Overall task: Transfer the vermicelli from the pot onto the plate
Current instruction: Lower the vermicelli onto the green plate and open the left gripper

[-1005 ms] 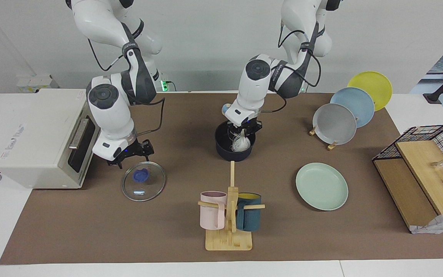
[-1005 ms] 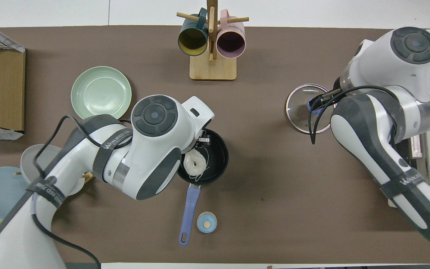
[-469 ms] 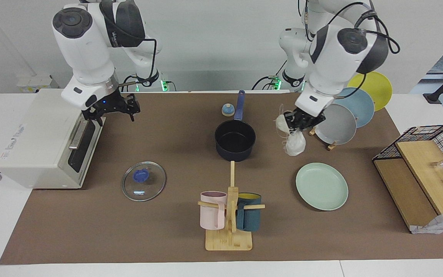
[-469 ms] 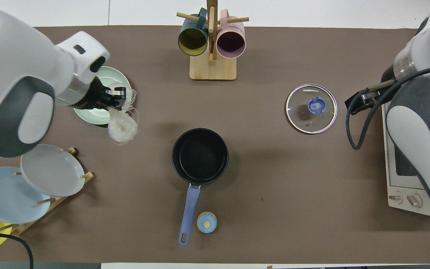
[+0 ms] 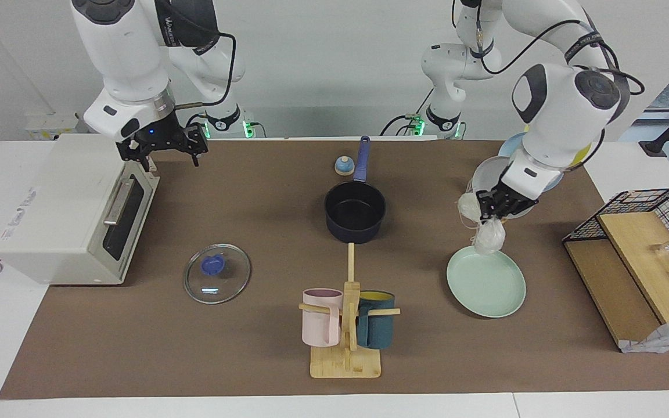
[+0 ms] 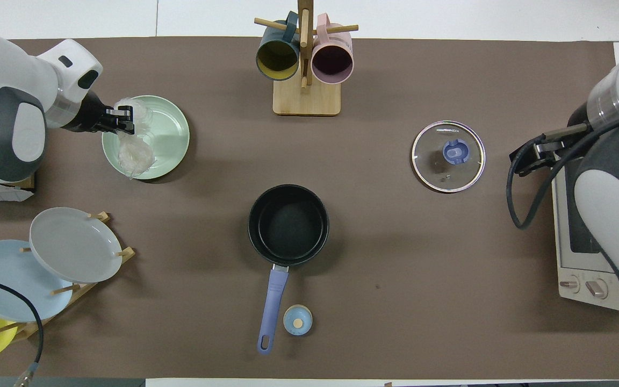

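Note:
The vermicelli (image 5: 488, 237) (image 6: 133, 153), two whitish bundles in clear wrapping, hangs from my left gripper (image 5: 494, 207) (image 6: 124, 117), which is shut on it. It hangs in the air over the edge of the pale mint-green plate (image 5: 491, 287) (image 6: 165, 137) that is nearer to the robots. The dark navy pot (image 5: 355, 212) (image 6: 288, 224) stands empty at mid-table, its blue handle pointing toward the robots. My right gripper (image 5: 160, 148) is raised over the toaster oven's corner and holds nothing.
A glass lid (image 5: 217, 273) (image 6: 448, 156) lies near the toaster oven (image 5: 56, 209). A mug stand (image 5: 346, 325) holds a pink and a teal mug. A plate rack (image 6: 46, 263) and a wire basket (image 5: 648, 232) are at the left arm's end. A small blue knob (image 6: 297, 320) lies beside the pot handle.
My left gripper lifted the vermicelli out of the pot and carried it to above the mint-green plate. My right gripper rose from the glass lid to over the toaster oven.

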Available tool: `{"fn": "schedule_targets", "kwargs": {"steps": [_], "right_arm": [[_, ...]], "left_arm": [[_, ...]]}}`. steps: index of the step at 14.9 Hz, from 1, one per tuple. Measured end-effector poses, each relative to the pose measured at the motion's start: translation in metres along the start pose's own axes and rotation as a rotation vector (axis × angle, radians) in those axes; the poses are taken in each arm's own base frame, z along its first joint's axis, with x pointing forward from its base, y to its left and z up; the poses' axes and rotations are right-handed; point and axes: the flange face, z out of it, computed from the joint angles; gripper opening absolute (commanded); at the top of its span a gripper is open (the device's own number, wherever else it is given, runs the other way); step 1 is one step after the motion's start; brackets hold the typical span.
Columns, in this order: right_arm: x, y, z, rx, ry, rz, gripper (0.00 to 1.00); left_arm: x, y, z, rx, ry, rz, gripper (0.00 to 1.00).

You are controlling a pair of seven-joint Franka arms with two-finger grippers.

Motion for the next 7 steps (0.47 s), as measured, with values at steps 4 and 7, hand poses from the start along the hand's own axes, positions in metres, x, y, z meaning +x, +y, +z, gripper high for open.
{"fn": "schedule_targets", "kwargs": {"steps": [4, 7], "right_arm": [[-0.009, 0.005, 0.005, 0.035, -0.039, 0.037, 1.00], [-0.029, 0.004, -0.001, 0.029, -0.038, 0.044, 1.00]], "left_arm": [[0.010, -0.004, 0.040, 0.000, -0.005, 0.011, 0.00], [0.009, -0.006, 0.058, 0.001, 0.017, 0.016, 0.00]]}}
